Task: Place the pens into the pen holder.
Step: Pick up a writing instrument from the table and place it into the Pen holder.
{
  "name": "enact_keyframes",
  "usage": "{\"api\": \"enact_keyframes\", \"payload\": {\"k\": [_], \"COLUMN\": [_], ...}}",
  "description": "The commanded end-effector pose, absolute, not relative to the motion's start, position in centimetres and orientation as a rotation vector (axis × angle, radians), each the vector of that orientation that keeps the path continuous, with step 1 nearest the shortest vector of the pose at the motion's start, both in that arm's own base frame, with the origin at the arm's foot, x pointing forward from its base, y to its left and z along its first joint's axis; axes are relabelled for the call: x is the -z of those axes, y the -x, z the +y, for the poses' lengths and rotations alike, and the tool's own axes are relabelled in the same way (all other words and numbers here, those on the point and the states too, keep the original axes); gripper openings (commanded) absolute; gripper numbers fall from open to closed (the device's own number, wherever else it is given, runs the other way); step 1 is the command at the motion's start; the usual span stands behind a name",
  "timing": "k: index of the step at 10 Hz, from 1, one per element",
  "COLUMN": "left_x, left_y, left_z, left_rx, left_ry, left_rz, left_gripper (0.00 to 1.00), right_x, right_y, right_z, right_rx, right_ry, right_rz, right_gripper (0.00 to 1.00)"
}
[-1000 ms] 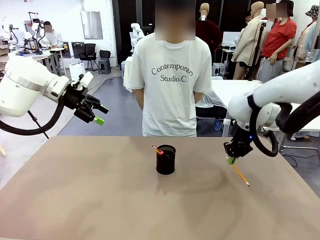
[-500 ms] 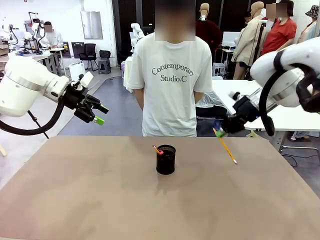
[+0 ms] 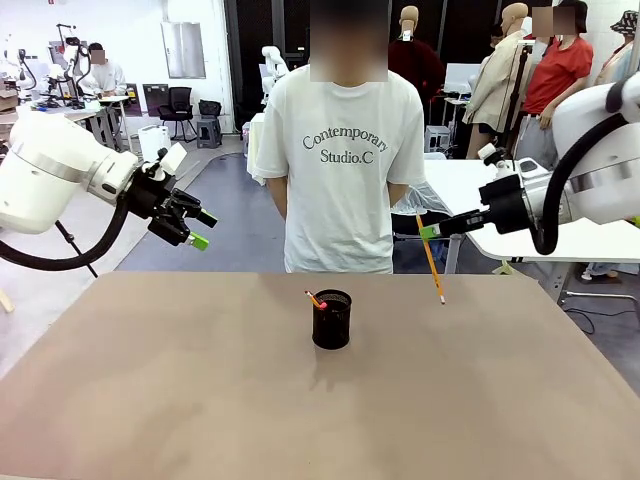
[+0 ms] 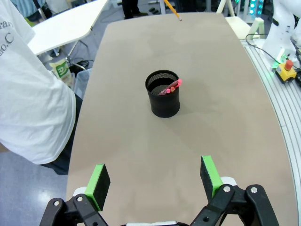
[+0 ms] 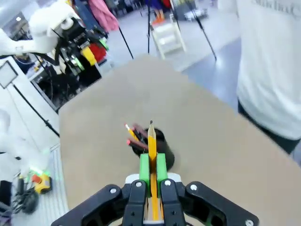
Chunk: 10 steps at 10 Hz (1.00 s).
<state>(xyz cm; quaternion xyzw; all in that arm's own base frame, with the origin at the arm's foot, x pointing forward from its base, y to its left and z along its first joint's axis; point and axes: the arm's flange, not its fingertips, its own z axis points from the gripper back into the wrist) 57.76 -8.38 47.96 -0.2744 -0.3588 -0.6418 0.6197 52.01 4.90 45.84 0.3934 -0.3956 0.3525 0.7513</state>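
Pencil (image 3: pixel 431 258) aloft in the right pincer (image 3: pixel 428 232), right of the pen holder (image 3: pixel 332 319) mid-counter (image 3: pixel 160 400); carrying is under way. Left wrist view: left pincer (image 4: pixel 155 181) wide, empty. Right wrist view: pads (image 5: pixel 145 168) clamp the pencil; next, align over the holder's mouth.
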Motion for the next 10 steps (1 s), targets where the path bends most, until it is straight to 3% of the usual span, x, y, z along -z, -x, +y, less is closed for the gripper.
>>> {"api": "enact_keyframes", "payload": {"k": [1, 7, 10], "left_x": [-48.1, -48.1, -48.1], "left_y": [-57.7, -57.7, -57.7], "left_z": [-8.3, -8.3, -8.3], "left_rx": [1.478, 1.478, 1.478], "left_ry": [0.627, 0.627, 0.627], "left_rz": [-0.825, -0.825, -0.825], "left_gripper": [1.0, 1.0, 1.0], "right_x": [-45.6, -44.6, -43.9], "right_y": [-52.9, -52.2, -56.2], "right_z": [4.9, 4.7, 7.7], "right_rx": [-0.738, -0.748, -0.897], "right_ry": [-0.849, -0.854, -1.021], "right_rz": [-0.773, -0.788, -0.928], "right_gripper": [0.0, 0.0, 0.0]}}
